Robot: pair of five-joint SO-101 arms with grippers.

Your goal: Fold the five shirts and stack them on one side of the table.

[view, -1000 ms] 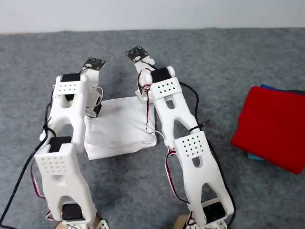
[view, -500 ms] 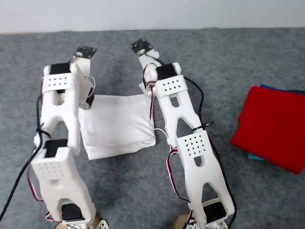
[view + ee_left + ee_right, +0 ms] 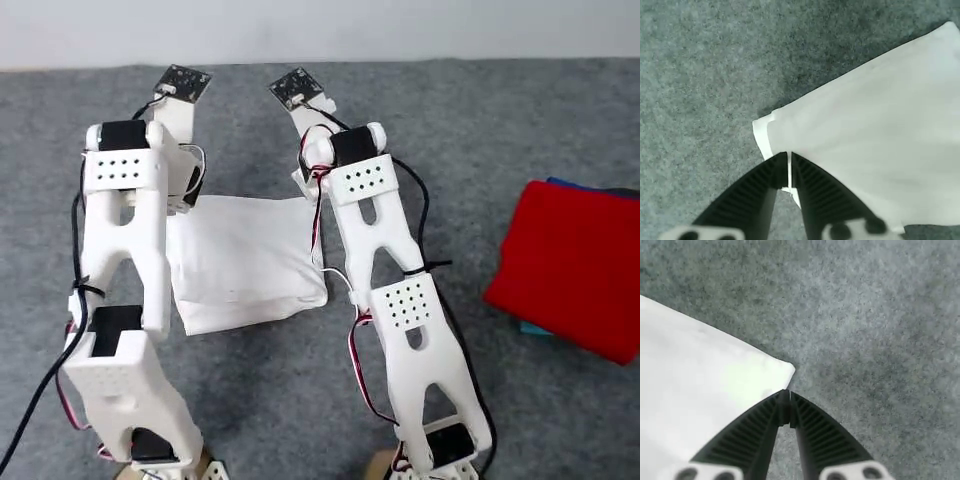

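Meeting a pale wall (image 3: pixel 400 30), grey carpet (image 3: pixel 500 120) bears white shirt (image 3: pixel 245 260) pinched by left gripper (image 3: pixel 789 167) and right gripper (image 3: pixel 785 405).

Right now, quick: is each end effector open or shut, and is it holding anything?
Left end effector: closed, pinching the edge of the white shirt.
Right end effector: closed at the white shirt's corner, apparently pinching it.

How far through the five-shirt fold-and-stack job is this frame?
Done: a folded red shirt tops a pile on the table beside the right arm, with blue edges peeking beneath; how many lie under it is hidden. In hand: the white shirt sits partly folded between the arms, left and right jaws each shut on a far corner. Left: finish that fold and move it onto the pile.
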